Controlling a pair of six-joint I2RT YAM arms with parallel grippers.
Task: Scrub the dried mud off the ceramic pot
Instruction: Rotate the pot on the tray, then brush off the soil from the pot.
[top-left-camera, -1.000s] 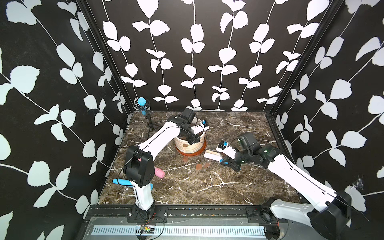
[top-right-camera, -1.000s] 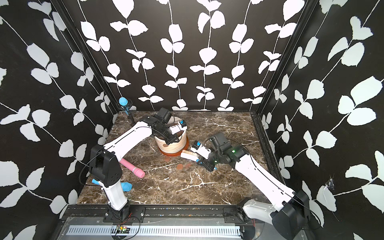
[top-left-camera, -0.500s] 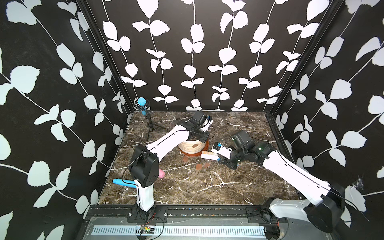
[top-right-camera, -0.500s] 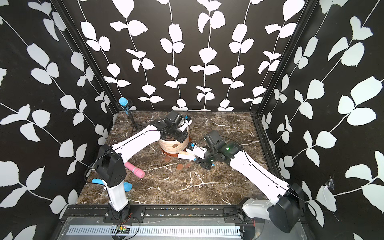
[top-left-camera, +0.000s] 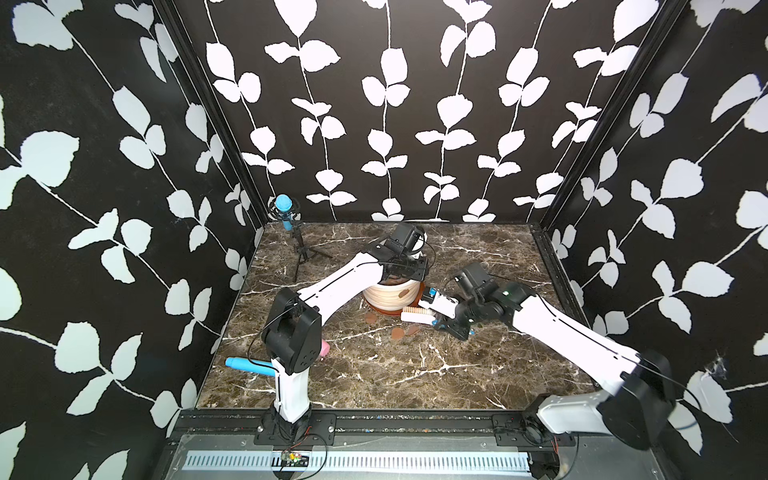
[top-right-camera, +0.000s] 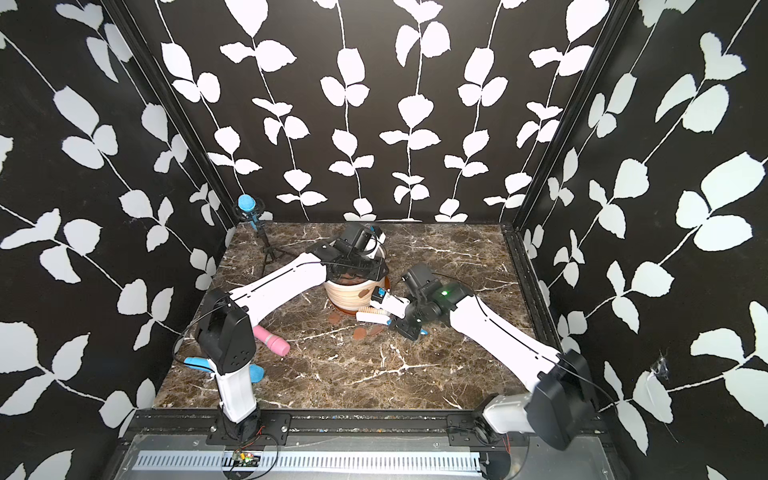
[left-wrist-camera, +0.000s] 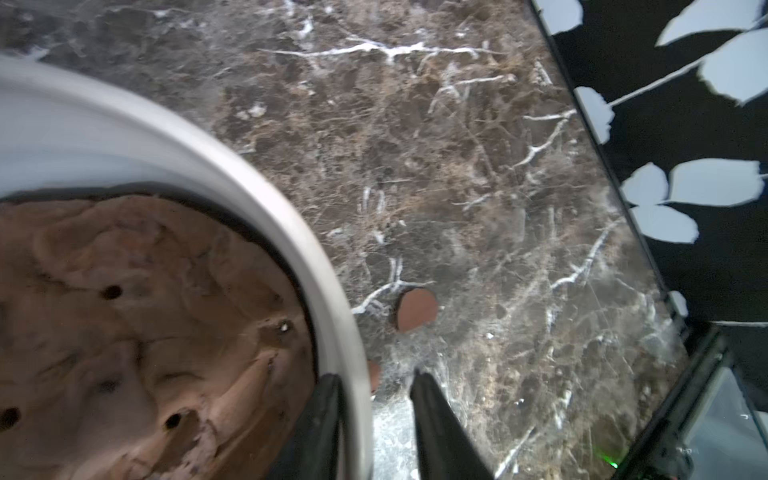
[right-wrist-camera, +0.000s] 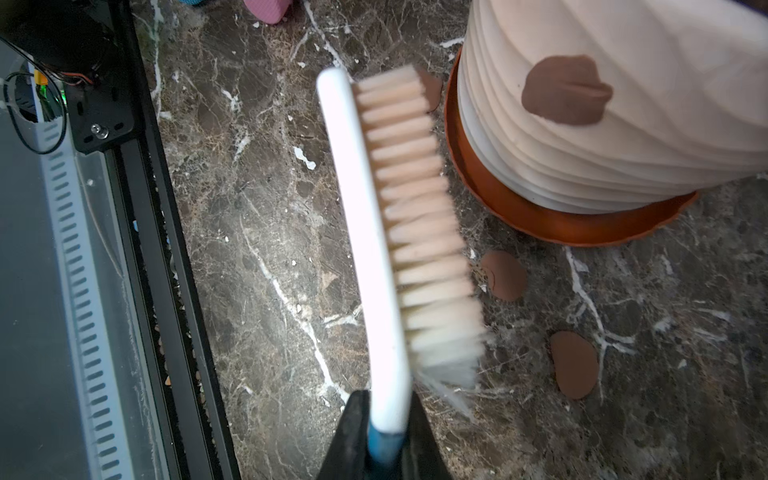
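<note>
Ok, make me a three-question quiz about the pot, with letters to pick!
1. Where does the ceramic pot stand? A bare table; B orange saucer; C a box.
2. How many dried mud patches stick to its side facing the brush? A one; B four; C none.
3. The right gripper is: A open; B gripping the pot; C shut on the brush.
Answers: B, the saucer rings its base; A, one brown patch shows there; C, its fingers clamp the handle.

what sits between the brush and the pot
The orange saucer's rim, bare marble and one loose mud patch, shown in the right wrist view.
</note>
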